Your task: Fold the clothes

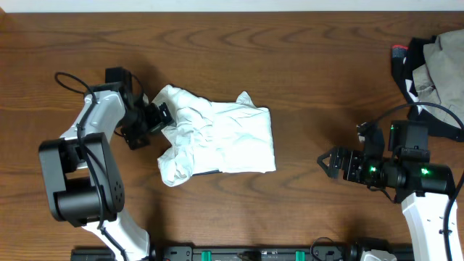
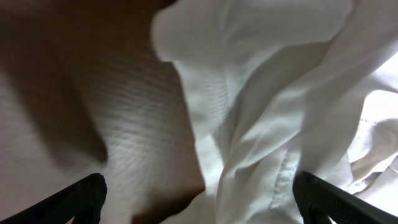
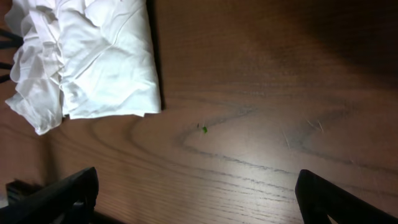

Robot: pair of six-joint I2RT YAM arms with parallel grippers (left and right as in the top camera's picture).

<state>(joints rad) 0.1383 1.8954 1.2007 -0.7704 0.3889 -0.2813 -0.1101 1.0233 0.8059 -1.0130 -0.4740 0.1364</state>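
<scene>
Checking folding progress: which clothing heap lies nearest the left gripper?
The white garment mid-table, right beside the left gripper; the dark-and-khaki heap sits at the far right edge.

I'm getting even, bright light overhead. Up close, the left wrist view is blurring the white shirt (image 2: 261,93). In the right wrist view, glare is streaking the surface (image 3: 261,163) and shadow is darkening the top corner.

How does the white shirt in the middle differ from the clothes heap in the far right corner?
The wrinkled white shirt is one pale, roughly squared bundle mid-table, beside the left claw; the beige-and-black clothes heap is darker, mixed, and cut off by the picture's edge. Both lie on the wooden table.
</scene>
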